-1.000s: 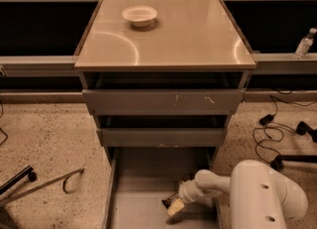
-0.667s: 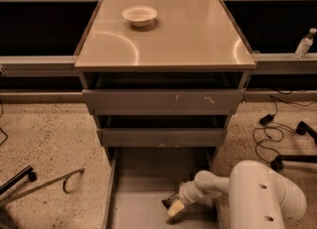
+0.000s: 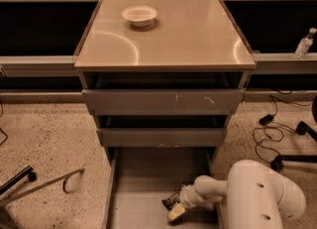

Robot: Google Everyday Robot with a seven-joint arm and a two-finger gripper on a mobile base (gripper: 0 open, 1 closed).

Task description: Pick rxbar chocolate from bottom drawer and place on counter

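Observation:
The bottom drawer (image 3: 148, 178) is pulled open at the foot of the cabinet, with a flat grey floor. The rxbar chocolate (image 3: 171, 200), a small black wrapper with white lettering, lies on that floor near the front right. My gripper (image 3: 177, 211) reaches down into the drawer from the white arm (image 3: 257, 193) at the lower right, its tan tips right at the bar's near end. The counter (image 3: 166, 32) is the glossy tan top above.
A white bowl (image 3: 139, 16) stands on the counter's back left. Two shallower grey drawers (image 3: 163, 101) sit part open above the bottom one. Black shelves flank the cabinet. Cables and a chair base (image 3: 292, 143) lie on the right floor, a metal frame (image 3: 44, 183) on the left.

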